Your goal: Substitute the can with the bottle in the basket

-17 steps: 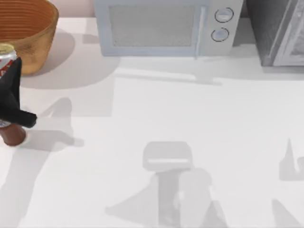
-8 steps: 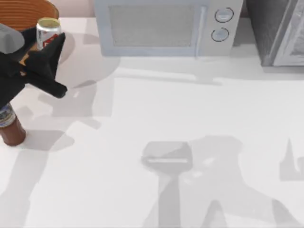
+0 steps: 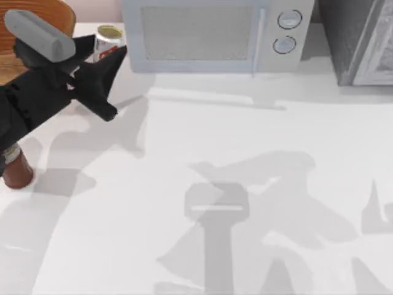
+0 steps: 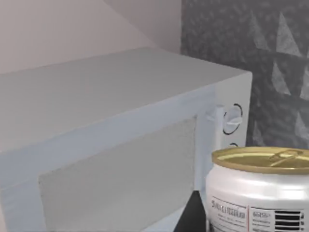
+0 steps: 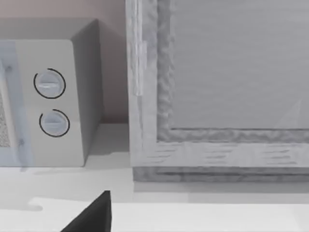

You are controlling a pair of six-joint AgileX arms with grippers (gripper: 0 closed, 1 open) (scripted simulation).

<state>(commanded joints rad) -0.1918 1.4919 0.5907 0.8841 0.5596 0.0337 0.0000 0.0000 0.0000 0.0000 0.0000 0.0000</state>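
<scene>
Gripping the can (image 3: 108, 42), left gripper (image 3: 98, 58) hangs beside the microwave's (image 3: 215, 34) left edge.

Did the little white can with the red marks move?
Yes. The small white can with red marks, held in the left gripper, went from beside the woven wicker basket rightward toward the white microwave.

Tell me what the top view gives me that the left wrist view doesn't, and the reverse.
Top view alone: the basket at the table's far left, the bottle standing on the table in front of it, and the left gripper carrying the can to the right of the basket, near the microwave. Left wrist view alone: the can's gold top with its pull tab and the printing on its side, plus the microwave's top panel. Both share the can and the microwave with its two dials.
</scene>
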